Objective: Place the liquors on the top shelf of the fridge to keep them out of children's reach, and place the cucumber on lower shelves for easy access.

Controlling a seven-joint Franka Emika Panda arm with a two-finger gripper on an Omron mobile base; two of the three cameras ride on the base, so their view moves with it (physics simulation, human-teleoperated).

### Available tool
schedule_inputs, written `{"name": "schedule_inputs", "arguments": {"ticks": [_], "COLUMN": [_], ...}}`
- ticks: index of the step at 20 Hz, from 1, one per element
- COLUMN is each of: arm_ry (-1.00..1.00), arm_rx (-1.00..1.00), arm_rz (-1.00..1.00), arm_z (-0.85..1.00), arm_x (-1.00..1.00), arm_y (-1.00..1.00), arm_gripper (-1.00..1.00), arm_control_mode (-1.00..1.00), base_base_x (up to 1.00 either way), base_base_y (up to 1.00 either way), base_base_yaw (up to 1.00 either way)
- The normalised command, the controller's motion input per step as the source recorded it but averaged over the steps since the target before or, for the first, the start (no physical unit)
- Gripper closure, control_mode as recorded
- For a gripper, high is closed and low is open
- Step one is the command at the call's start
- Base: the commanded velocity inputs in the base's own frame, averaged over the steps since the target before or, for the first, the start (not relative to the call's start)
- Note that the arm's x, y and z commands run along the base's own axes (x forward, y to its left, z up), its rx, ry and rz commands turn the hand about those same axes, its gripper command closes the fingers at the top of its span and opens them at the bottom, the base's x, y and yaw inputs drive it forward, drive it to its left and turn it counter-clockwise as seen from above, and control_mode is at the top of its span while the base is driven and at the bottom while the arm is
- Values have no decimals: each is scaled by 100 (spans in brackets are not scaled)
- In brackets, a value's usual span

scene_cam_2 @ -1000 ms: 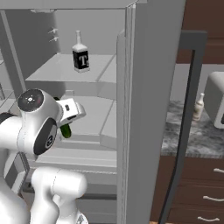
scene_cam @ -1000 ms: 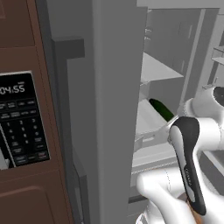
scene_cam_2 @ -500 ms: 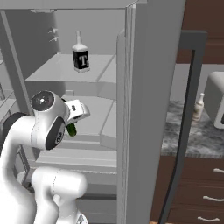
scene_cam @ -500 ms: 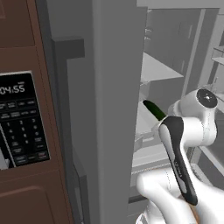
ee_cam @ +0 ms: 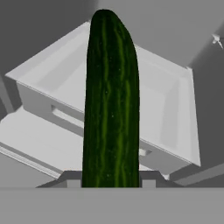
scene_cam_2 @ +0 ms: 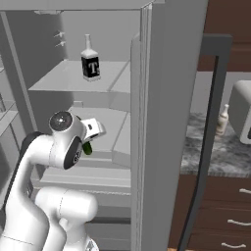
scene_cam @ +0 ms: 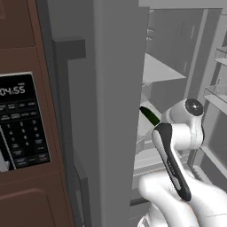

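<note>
As the arm has swung up and further into the open fridge (scene_cam_2: 147,98) over the last second, the tool (scene_cam_2: 93,131) has carried the cucumber (ee_cam: 111,105) a little deeper in over the boxy lower shelf (ee_cam: 175,109). In the hand view the cucumber stands straight out from the tool, clenched at its near end, with its far tip reaching over the shelf's open tray; its dark green tip shows in the left base view beside the door edge, and a short piece of it pokes out under the tool in the right base view. It is not yet resting on anything, so the placing step looks close but unfinished: the arm probably needs to push a little deeper and lower before letting go. Further back and higher, the squat dark bottle (scene_cam_2: 90,61) with the white neck already stands upright on the thin top shelf (scene_cam_2: 59,83), so that part of the job seems done. Farthest off, outside the fridge, the slim cream-white bottle (scene_cam_2: 223,120) waits on the worktop (scene_cam_2: 206,147), still to be fetched.
</note>
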Motion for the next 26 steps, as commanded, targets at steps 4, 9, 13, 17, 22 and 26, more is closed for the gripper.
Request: {"name": "schedule_inputs", "arguments": {"ticks": [4, 9, 13, 17, 22, 26], "arm_ry": [-3, 0, 0, 4, 1, 0], "arm_rx": [0, -4, -11, -15, -15, -12], "arm_rz": [6, 11, 9, 6, 5, 6], "arm_z": [-35, -24, -14, -3, -17, -17], "arm_x": [29, 25, 25, 23, 24, 25], "arm_y": [0, 0, 0, 0, 0, 0], "arm_gripper": [100, 100, 100, 100, 100, 100], "arm_control_mode": [-100, -100, -100, -100, -100, -100], "base_base_x": [0, 0, 0, 0, 0, 0], "base_base_y": [0, 0, 0, 0, 0, 0], "base_base_yaw": [0, 0, 0, 0, 0, 0]}}
